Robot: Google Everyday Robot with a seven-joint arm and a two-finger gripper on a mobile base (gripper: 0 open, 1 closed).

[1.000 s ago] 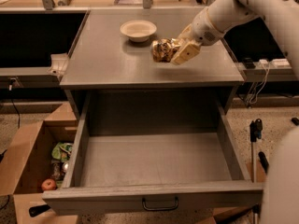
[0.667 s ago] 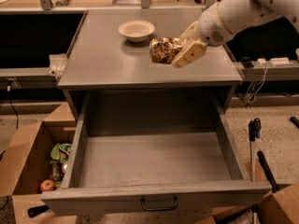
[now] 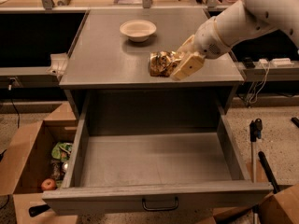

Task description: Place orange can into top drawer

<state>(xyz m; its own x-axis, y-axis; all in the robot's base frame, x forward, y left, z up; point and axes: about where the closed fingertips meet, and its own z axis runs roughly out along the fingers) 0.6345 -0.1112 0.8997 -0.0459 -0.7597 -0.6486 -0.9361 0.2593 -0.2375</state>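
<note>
The orange can (image 3: 160,63), dented with mottled gold-brown print, is held in my gripper (image 3: 180,60) just above the grey cabinet top (image 3: 103,64), near its front edge. The cream fingers (image 3: 188,65) close around the can's right end. My white arm comes in from the upper right. The top drawer (image 3: 154,160) is pulled fully open below and in front of the can. Its inside is bare grey and its dark handle (image 3: 160,204) sits on the front panel.
A cream round bowl (image 3: 138,30) stands on the cabinet top behind the can. An open cardboard box (image 3: 32,167) with an apple and packets sits on the floor at left. Black tools (image 3: 257,143) and another box (image 3: 280,206) lie at right.
The gripper with the can has moved forward toward the cabinet's front edge. The drawer stays open.
</note>
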